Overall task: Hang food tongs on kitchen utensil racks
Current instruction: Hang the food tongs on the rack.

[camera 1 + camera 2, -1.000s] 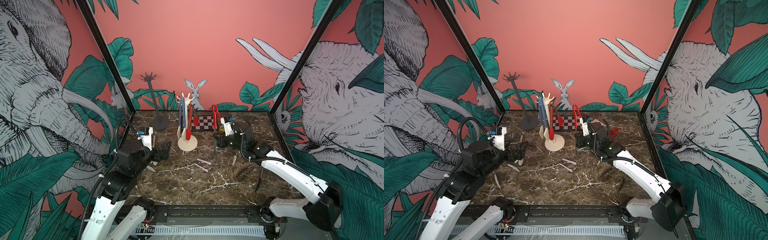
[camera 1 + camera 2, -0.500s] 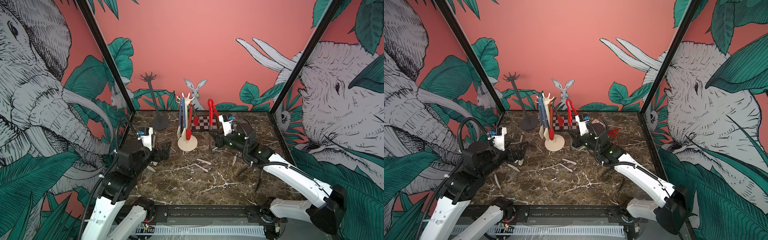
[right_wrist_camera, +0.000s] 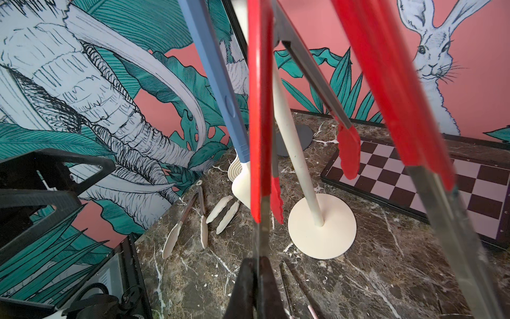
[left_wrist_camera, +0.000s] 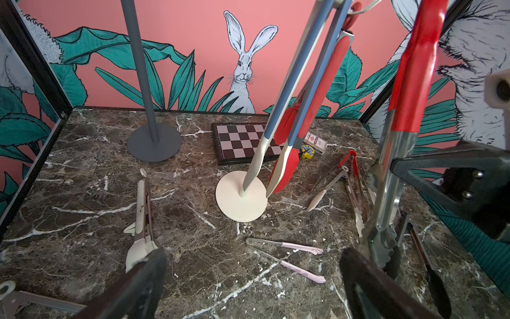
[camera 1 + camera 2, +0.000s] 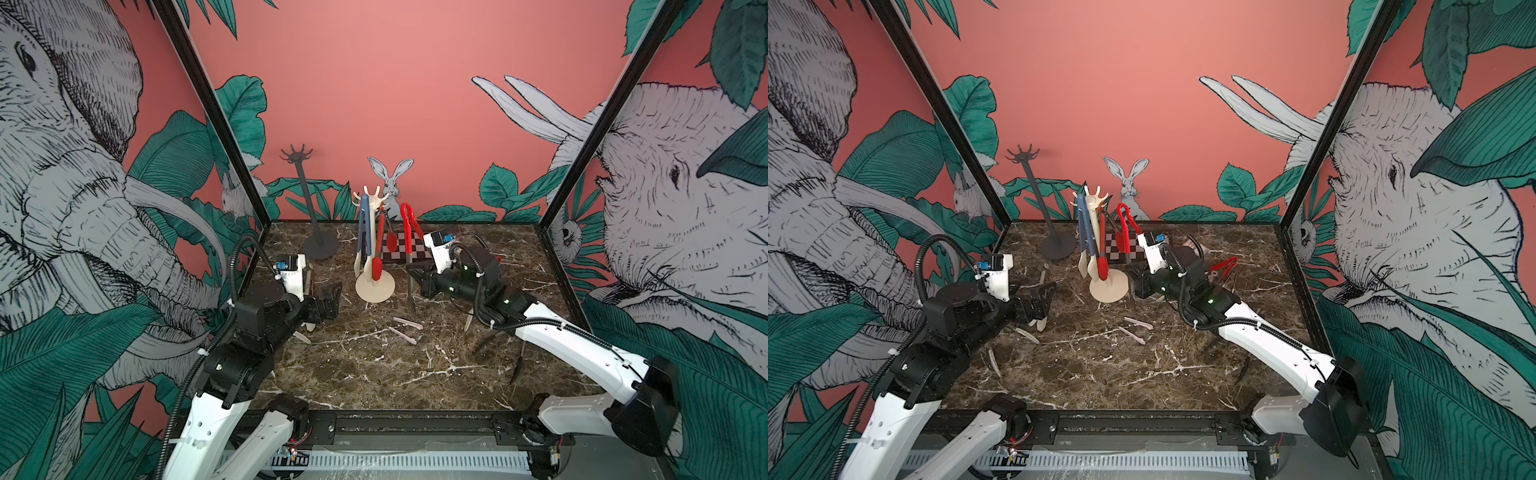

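Observation:
My right gripper (image 5: pixel 415 279) (image 3: pixel 259 276) is shut on one metal arm of the red-handled food tongs (image 5: pixel 409 232) (image 3: pixel 258 110) and holds them upright, loop end up. They stand just right of the cream-white utensil rack (image 5: pixel 374 249) (image 5: pixel 1097 232), whose prongs carry blue tongs (image 5: pixel 364 232) and one red-tipped pair. The dark grey rack (image 5: pixel 309 208) (image 4: pixel 143 82) stands bare at the back left. My left gripper (image 5: pixel 328 301) (image 4: pixel 254 276) is open and low over the marble, with nothing between its fingers (image 4: pixel 138 287).
Loose tongs lie on the marble: a pink pair (image 5: pixel 405 328) (image 4: pixel 289 254), cream pairs (image 4: pixel 140 215) by the left arm, a red pair (image 5: pixel 1223 266) and dark ones (image 5: pixel 517 361) at right. A checkered board (image 5: pixel 399 249) lies behind the cream rack. Printed walls close in the sides.
My right gripper has carried the red-handled tongs leftward, closer to the cream rack. The left arm has not moved.

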Tool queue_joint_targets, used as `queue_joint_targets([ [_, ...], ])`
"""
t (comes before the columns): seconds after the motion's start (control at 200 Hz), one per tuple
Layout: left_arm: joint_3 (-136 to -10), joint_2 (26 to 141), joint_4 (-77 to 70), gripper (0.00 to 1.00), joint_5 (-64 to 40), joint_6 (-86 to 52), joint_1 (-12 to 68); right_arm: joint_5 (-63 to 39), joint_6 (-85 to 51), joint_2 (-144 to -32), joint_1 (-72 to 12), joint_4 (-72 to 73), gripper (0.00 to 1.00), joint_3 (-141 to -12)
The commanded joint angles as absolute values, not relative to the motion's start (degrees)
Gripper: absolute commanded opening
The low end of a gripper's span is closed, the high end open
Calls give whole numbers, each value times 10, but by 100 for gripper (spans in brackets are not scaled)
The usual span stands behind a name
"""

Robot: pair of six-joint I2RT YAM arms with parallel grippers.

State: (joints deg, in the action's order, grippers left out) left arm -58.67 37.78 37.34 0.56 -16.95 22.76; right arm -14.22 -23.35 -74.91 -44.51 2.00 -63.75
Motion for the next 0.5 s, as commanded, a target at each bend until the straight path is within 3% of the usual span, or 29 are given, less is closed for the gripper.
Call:
queue_joint_targets([
  [0.0, -584, 373, 360, 99, 13, -173, 226, -153, -231, -751, -453, 78, 0, -665],
  [0.495, -573, 368, 343, 99, 8, -173, 225, -146, -247, -782, -478, 73, 0, -695],
])
